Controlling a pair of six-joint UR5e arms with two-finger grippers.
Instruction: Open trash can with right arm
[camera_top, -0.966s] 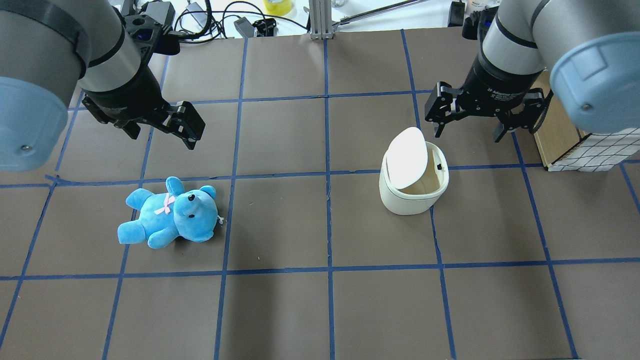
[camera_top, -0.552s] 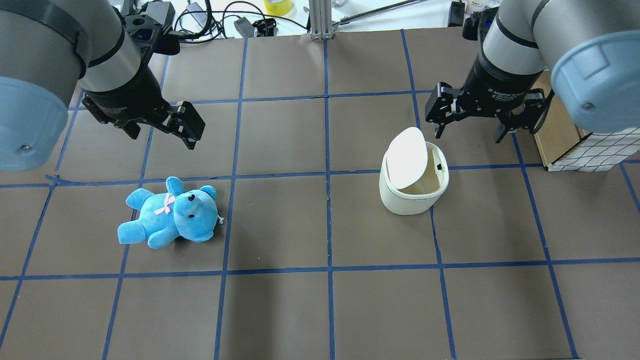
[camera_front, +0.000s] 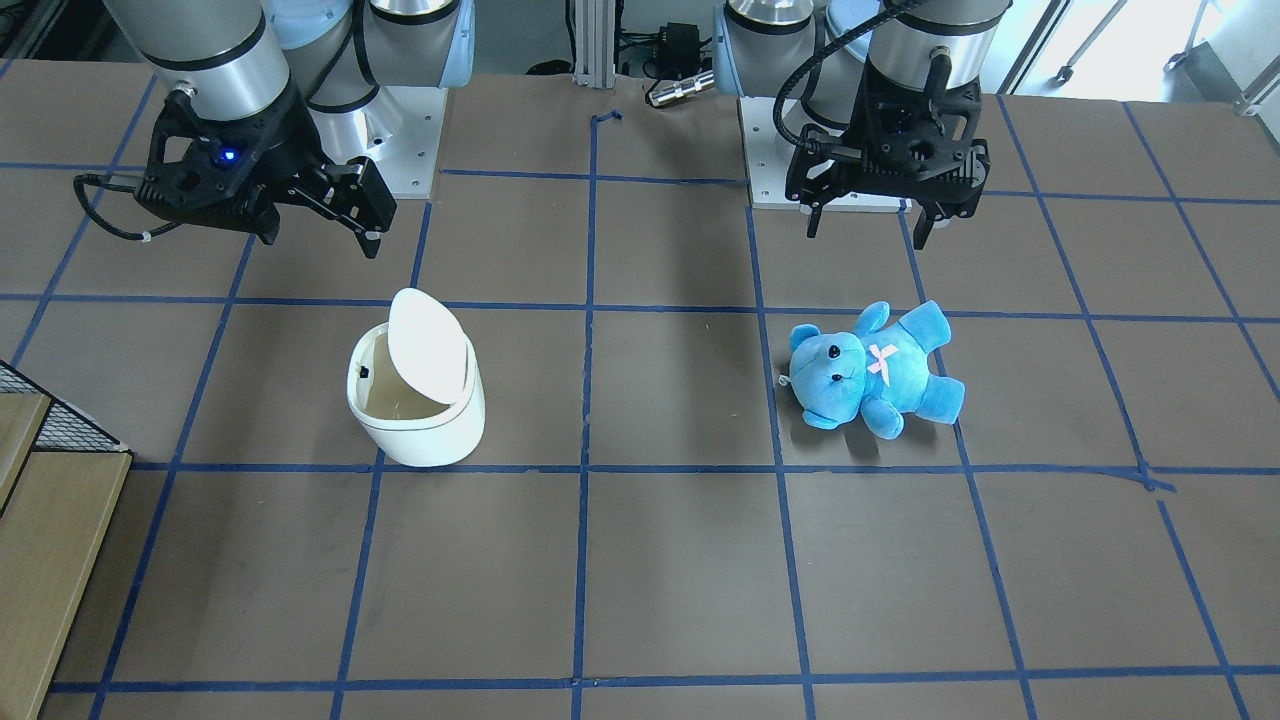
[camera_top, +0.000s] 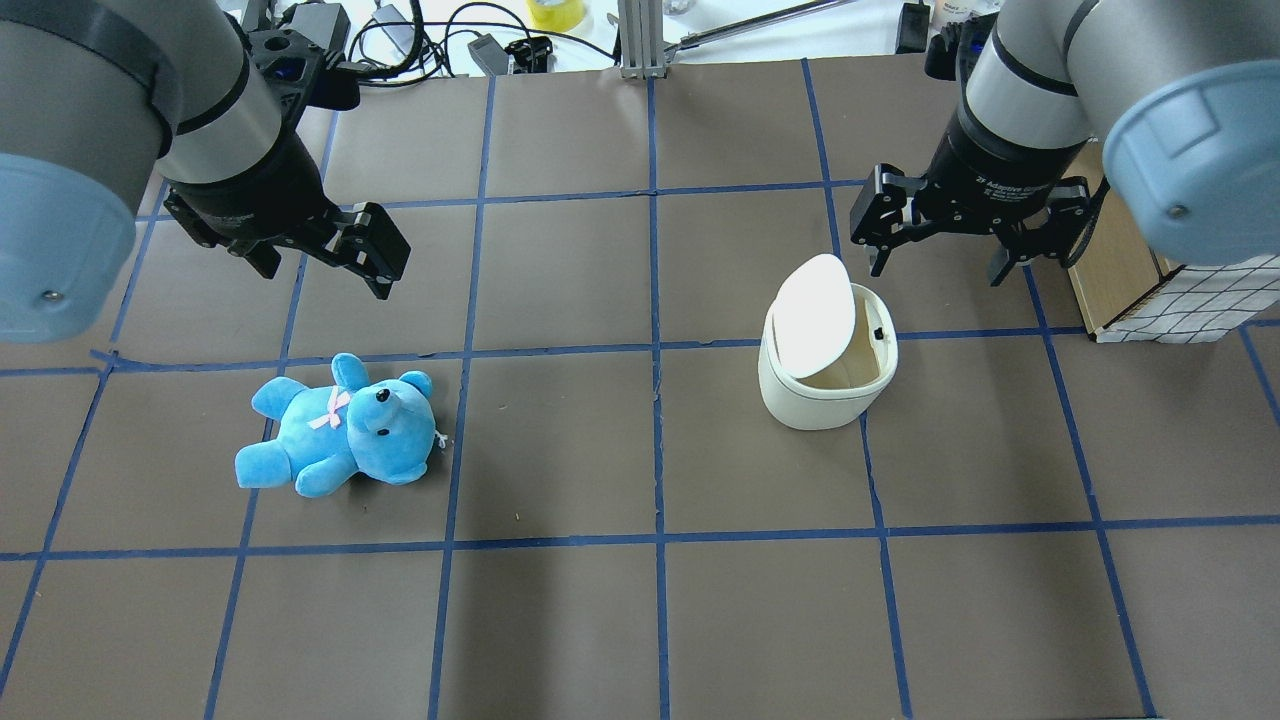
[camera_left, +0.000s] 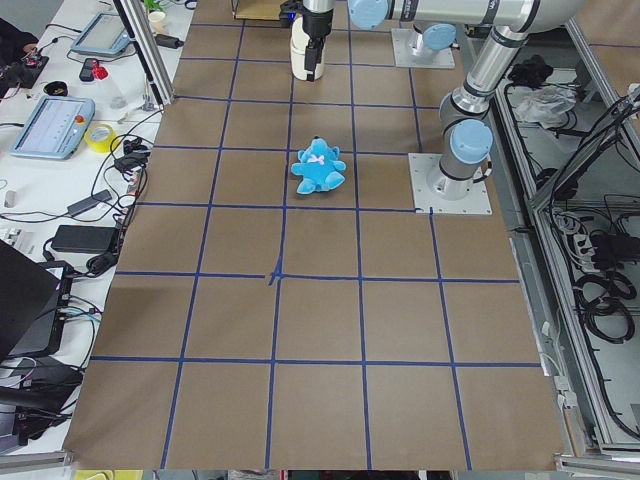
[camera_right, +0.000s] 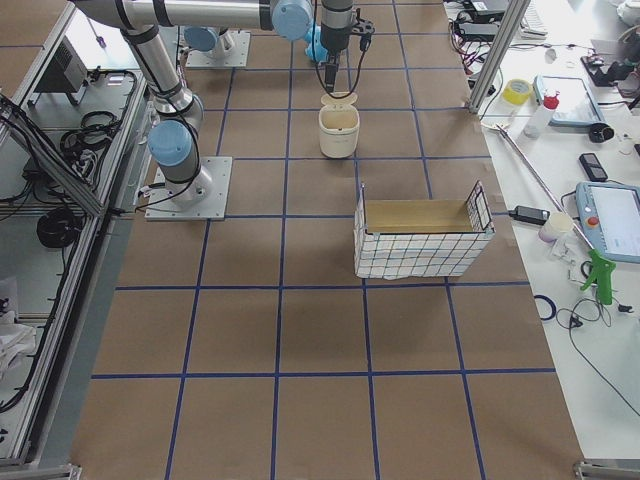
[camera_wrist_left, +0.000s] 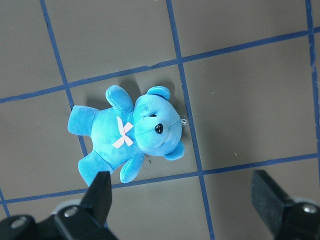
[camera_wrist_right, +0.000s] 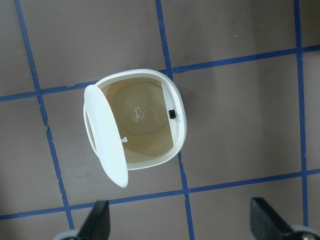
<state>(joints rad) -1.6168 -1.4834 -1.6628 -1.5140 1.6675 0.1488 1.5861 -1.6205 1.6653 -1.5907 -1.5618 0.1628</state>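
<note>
Small white smooth-plastic trash can (camera_top: 825, 398), rounded-square, stands on brown matte desk (camera_top: 560, 620) gridded with blue tape. Flat oval lid (camera_top: 815, 312) tipped up, cream interior exposed. Right hand (camera_top: 938, 272) hovers just beyond can, fingers spread, holding nothing; collar print partly reads "Adaptive". Blue plush teddy bear (camera_top: 340, 440), pink bow, lies well apart from can, near left hand (camera_top: 328, 280), fingers likewise apart. White wire-grid basket (camera_top: 1190, 300) at desk's right edge.

Brown tabletop (camera_top: 560, 620), blue tape grid (camera_top: 657, 440); white side bench (camera_right: 610, 130) cluttered with cables (camera_right: 560, 310), tablets (camera_right: 612, 215); aluminium post (camera_top: 640, 40).
</note>
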